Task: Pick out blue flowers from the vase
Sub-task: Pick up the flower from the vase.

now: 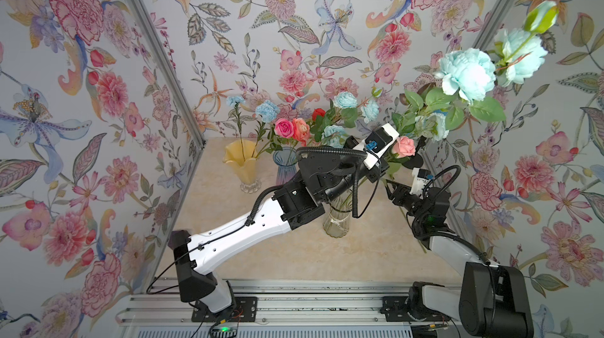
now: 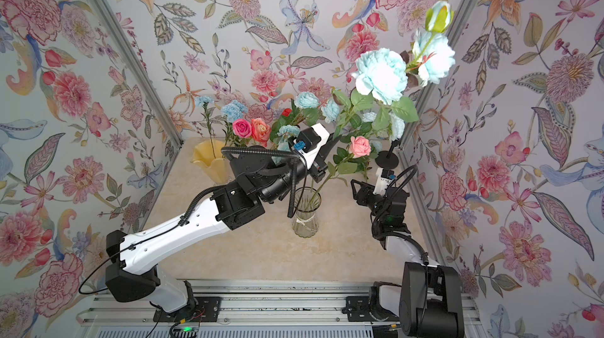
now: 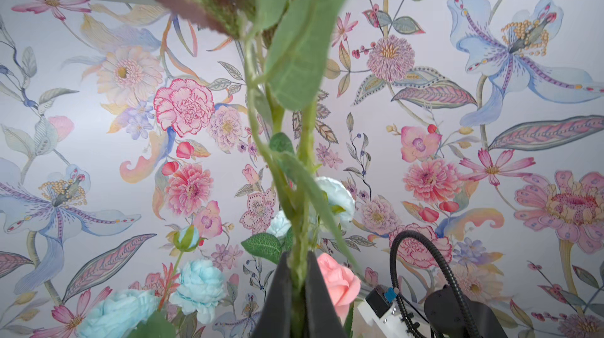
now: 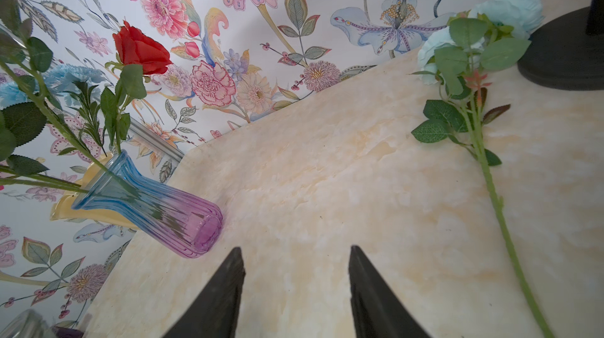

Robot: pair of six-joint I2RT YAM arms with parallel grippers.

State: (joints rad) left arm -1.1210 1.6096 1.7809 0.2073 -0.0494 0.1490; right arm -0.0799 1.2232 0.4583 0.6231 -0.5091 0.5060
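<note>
At mid-table the left gripper is clamped tight on the green stem of the held aqua spray, with a black finger pressing each side. The spray tilts up toward the right wall, and its big pale blooms and green bud sit well above everything else in both top views. Its lower end is blocked by the arm, so I can't tell if it is clear of the clear glass vase.

The right gripper has its jaws apart with nothing between them. It sits low over the cream marble-look tabletop near the right wall. A second aqua spray lies flat on the table, blooms just beside a black round stand base.

The blue-to-purple ribbed vase holds a red rose plus leafy stems. The yellow ruffled vase is at back left, just beside it. One sky-blue carnation has its stem going into the yellow vase, and another carnation stands near it.

A pink rose and an orange rose touch each other. A salmon rose is near the left wrist. More aqua blooms are in the back bunch, but I can't tell which vase they are in.
</note>
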